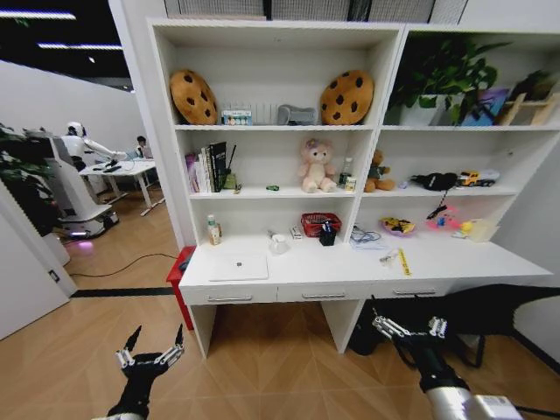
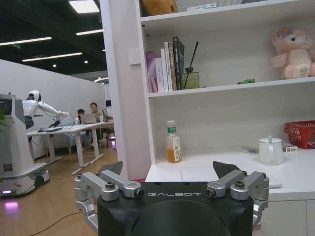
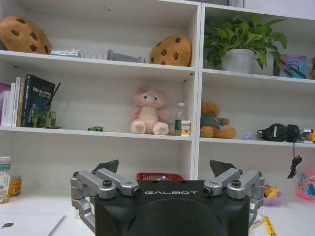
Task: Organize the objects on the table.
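Note:
The white table (image 1: pixel 455 264) stands ahead of me, joined to the shelving unit. On it lie a shut silver laptop (image 1: pixel 238 267), a yellow ruler-like strip (image 1: pixel 404 261) and a black pen holder (image 1: pixel 327 234) in front of a red basket (image 1: pixel 320 222). A tiny green toy (image 1: pixel 273 187) sits on the shelf above, also seen as the green toy (image 3: pixel 95 129). My left gripper (image 1: pixel 150 343) hangs open in front of the table, well above its top, left of the drawers. My right gripper (image 1: pixel 409 328) is open too, in front of the table and well above its top. Both are empty.
An orange drink bottle (image 2: pixel 173 142) and a white pot (image 2: pixel 270 150) stand at the table's back. Plush toys, cookie cushions, books and a potted plant (image 3: pixel 241 42) fill the shelves. A dark chair (image 1: pixel 490 315) sits at the right. Another robot (image 1: pixel 74 179) stands far left.

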Controlling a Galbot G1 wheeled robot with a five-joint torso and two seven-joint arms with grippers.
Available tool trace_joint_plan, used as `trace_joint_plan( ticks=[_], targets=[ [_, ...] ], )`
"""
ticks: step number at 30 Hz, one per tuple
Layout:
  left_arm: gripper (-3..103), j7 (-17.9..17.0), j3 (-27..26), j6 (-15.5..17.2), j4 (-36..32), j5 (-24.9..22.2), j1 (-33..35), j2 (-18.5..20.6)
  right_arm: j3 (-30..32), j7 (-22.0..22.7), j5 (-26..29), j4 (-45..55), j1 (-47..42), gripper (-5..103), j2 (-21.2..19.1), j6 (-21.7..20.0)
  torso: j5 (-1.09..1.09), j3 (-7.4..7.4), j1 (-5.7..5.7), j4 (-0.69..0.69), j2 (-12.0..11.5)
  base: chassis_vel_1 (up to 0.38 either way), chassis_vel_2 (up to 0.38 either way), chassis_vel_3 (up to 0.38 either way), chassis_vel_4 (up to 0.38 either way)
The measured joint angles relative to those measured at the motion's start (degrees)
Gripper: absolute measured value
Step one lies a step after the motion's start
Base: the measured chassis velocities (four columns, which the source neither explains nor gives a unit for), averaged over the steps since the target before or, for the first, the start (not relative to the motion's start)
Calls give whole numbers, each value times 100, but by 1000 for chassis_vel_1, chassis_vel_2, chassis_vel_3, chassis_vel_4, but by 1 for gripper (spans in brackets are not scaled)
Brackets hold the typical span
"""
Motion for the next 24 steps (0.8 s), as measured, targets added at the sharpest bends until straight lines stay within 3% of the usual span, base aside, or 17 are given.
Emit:
trace_joint_plan(
  ticks=[24],
  targets=[
    [100,0,0,0,0,0,0,0,0,0,0,0,0,100,0,0,1,-1,0,0,-2,0,0,0,0]
  ],
)
